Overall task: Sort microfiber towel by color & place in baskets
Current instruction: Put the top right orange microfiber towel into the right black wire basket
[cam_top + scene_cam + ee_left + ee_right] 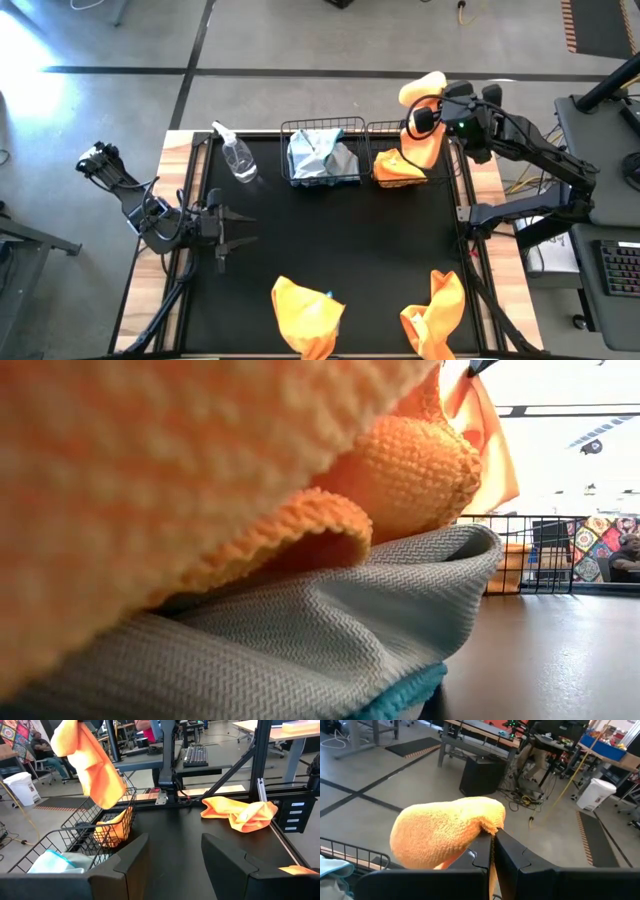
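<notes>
Carrying step: an orange towel hangs over the baskets, on its way to being dropped in.
High view, right gripper (432, 118): its fingers are clamped on the held orange towel (424, 122), which dangles above the right basket (398, 168); that basket already has orange cloth in it.
High view, left basket (322, 156): holds pale blue-grey towels (320, 152); a spray bottle (236, 155) lies just beside it on the black surface (330, 240).
High view, left gripper (228, 234): waits low at the left side, fingers spread wide and empty.
High view, still to sort: two orange towels at the near edge, one (306, 312) toward the middle, one (436, 312) toward the right.
Low view: mostly blocked by orange cloth lying over a grey cloth (330, 630) right at the lens; the hanging towel and basket wire show far off.
Left wrist view: the hanging towel (90, 762) is above the basket rim, not inside it.
Right wrist view: the fingers (475, 865) pinch the towel's fold (445, 832).
Next move, judged: lower over the right basket, then release so the cloth falls inside the wire walls.
</notes>
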`<state>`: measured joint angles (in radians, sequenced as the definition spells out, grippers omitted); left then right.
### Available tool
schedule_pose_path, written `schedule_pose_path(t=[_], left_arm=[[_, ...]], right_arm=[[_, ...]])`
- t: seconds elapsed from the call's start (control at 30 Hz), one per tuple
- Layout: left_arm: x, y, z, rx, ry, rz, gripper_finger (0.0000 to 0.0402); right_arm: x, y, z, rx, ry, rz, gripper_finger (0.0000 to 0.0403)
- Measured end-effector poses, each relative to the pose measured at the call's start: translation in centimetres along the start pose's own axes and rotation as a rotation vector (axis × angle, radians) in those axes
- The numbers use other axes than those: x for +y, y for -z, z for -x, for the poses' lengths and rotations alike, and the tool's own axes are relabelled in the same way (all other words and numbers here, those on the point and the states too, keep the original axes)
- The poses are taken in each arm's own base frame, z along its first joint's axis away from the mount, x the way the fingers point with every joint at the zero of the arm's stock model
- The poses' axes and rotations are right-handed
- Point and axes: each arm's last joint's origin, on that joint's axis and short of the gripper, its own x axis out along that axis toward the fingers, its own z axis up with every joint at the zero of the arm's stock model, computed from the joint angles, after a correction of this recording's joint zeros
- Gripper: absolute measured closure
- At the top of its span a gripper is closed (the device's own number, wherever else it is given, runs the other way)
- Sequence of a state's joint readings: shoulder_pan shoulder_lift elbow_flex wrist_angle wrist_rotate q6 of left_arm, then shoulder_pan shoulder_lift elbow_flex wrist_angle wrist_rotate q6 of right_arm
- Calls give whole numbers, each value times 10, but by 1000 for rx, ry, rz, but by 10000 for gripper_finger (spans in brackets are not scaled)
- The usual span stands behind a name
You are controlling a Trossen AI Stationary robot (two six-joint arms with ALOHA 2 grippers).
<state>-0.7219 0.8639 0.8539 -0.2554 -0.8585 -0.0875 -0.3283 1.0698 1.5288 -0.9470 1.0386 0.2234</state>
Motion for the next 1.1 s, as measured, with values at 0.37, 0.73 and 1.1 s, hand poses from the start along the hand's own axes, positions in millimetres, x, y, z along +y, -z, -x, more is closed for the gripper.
schedule_pose_path(t=[0.37,0.73,1.1], left_arm=[[0,0,0,1,0,-2,237],[0,0,0,1,0,-2,237],[0,0,0,1,0,-2,237]], right_arm=[[0,0,0,0,1,-1,394],[0,0,0,0,1,-1,394],[2,0,-1,9,-44,46,394]])
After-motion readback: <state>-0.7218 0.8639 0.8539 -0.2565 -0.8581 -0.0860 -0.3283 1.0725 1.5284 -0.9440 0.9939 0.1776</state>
